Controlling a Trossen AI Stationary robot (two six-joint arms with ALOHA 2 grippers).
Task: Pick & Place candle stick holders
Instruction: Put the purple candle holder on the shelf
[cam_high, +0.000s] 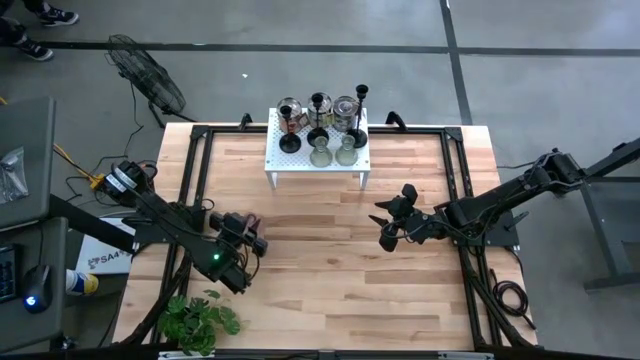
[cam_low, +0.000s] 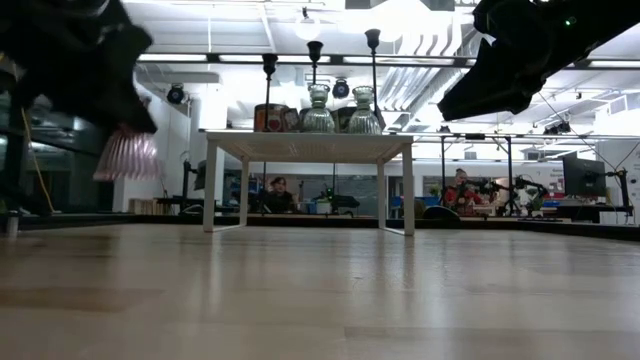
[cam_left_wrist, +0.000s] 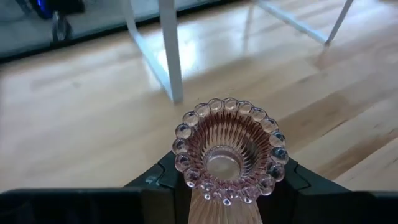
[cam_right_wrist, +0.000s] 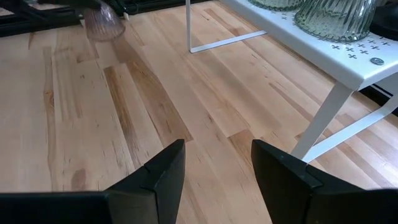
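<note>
High view: left hand (cam_high: 250, 233) over table (cam_high: 330, 290), left of centre; other holders (cam_high: 320, 125) on white stand (cam_high: 290, 165).
Low view: pink glass holder (cam_low: 127, 155) hangs clear of table.
Left wrist view: fingers (cam_left_wrist: 163, 180) clamped on ribbed body below beaded rim. Likely brittle, slick; grip gently at flutes.
Right wrist view: right hand (cam_right_wrist: 217, 171) spread, empty.
</note>
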